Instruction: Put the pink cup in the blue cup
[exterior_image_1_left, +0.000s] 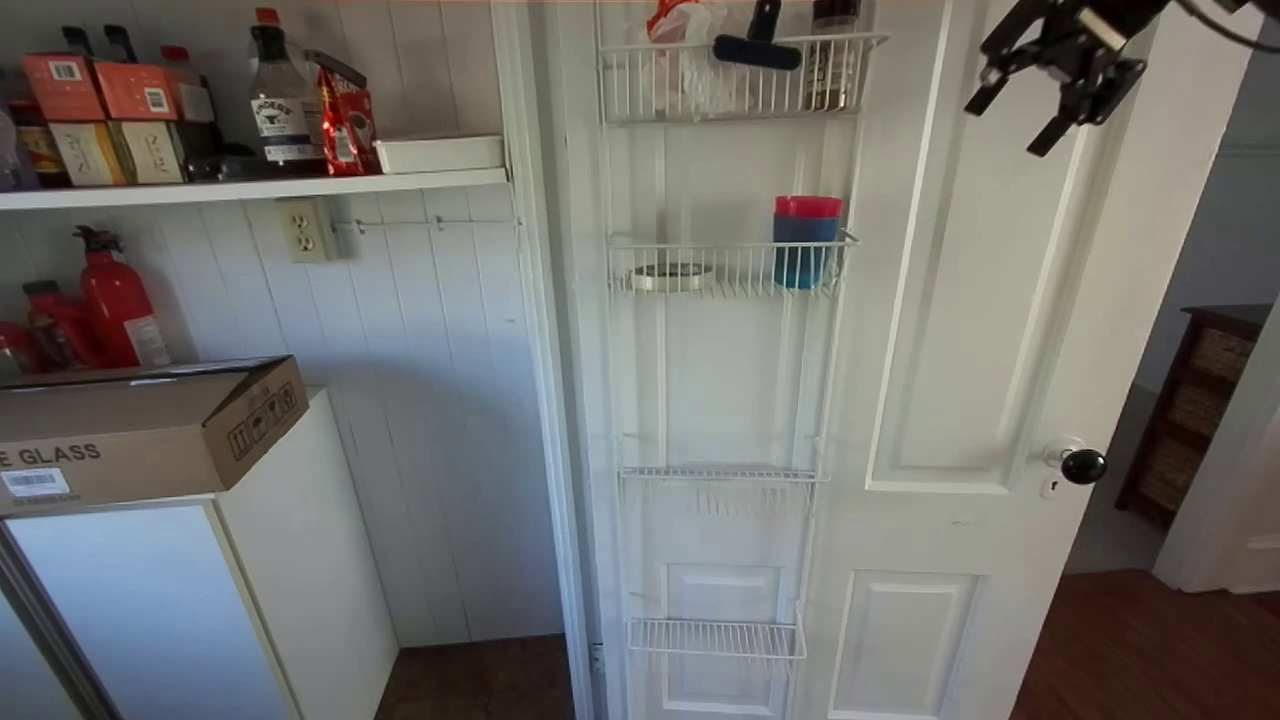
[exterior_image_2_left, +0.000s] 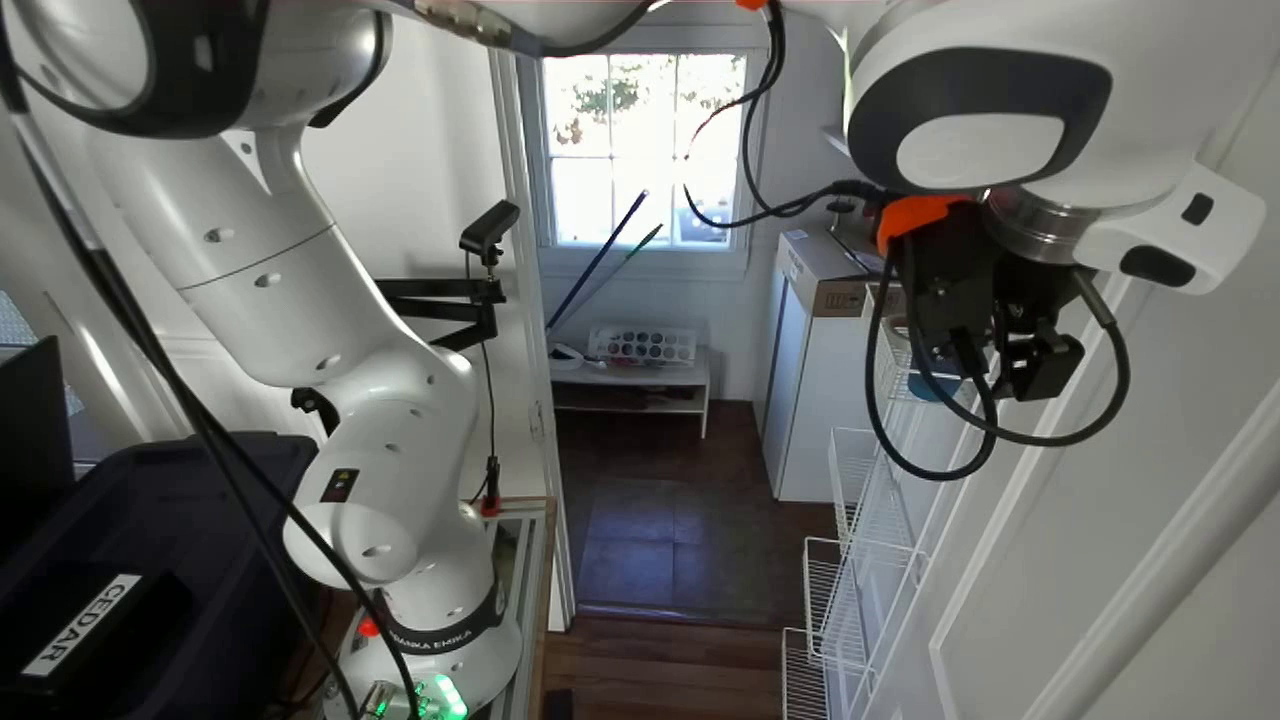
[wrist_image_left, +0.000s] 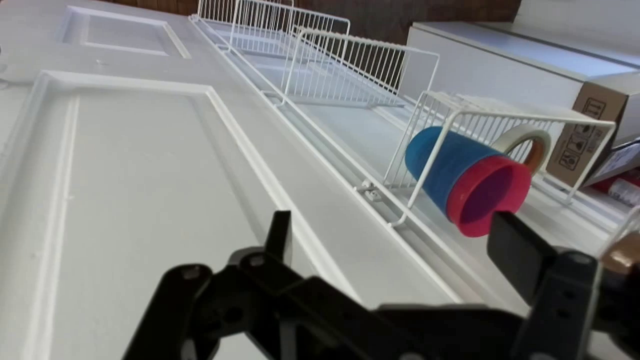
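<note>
Spread gripper (exterior_image_1_left: 1014, 120) hangs tilted down by a door (exterior_image_1_left: 965, 330); wire basket (exterior_image_1_left: 740, 246) holds pink cup (wrist_image_left: 487, 200) inside blue cup (wrist_image_left: 452, 162), near tape roll (wrist_image_left: 513, 136).

Pink cup (wrist_image_left: 462, 192): bright magenta, plain, its interior shading into purple in the wrist view. Blue cup (wrist_image_left: 455, 162): turquoise-blue, plain. Pincer (wrist_image_left: 391, 220): black. Arm (exterior_image_2_left: 310, 300): white, marked with dark grey panels. Door (exterior_image_1_left: 940, 525): white; its knob (exterior_image_1_left: 1084, 466) is black. Wire rack (exterior_image_1_left: 720, 474): white, patterned in close parallel bars. Ring-shaped roll (wrist_image_left: 515, 135): cream outside, orange-brown inside. Carton (exterior_image_1_left: 120, 430): cardboard brown, bearing black lettering, black symbols and a white label. Fire extinguisher (exterior_image_1_left: 112, 300): red, with a white label. Bottle (exterior_image_1_left: 284, 105): red cap, black neck, black-and-white label. Pouch (exterior_image_1_left: 345, 120): red, touched with white. Wall (exterior_image_1_left: 450, 400): white, striped with vertical grooves. Base lights (exterior_image_2_left: 447, 697): green. Floor (exterior_image_2_left: 660, 665): dark brown, in planks.
</note>
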